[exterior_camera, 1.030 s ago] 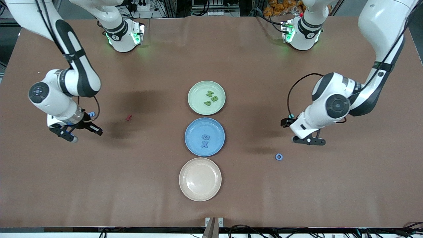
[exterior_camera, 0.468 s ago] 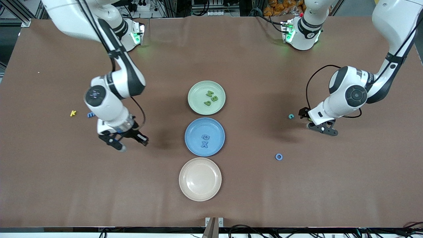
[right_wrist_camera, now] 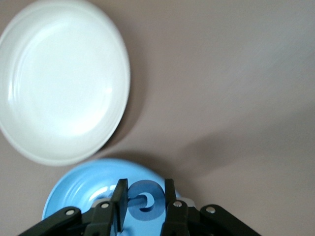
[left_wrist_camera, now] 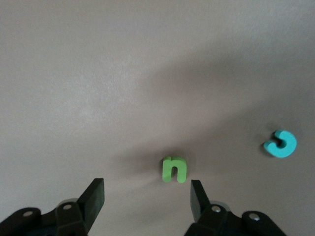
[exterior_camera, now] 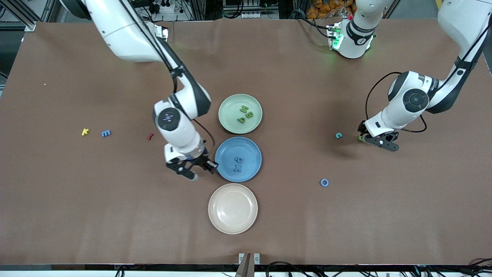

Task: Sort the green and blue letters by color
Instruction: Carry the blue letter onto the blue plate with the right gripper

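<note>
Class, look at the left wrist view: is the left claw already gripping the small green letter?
No. The left claw stands open around the green letter, which lies on the table untouched between its fingers.

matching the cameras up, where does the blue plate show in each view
Front view: blue plate mid-table, between the green plate and the cream plate.
Left wrist view: not in it.
Right wrist view: blue plate at the bottom edge, under the right gripper.
Shared landmark: the cream plate.
</note>
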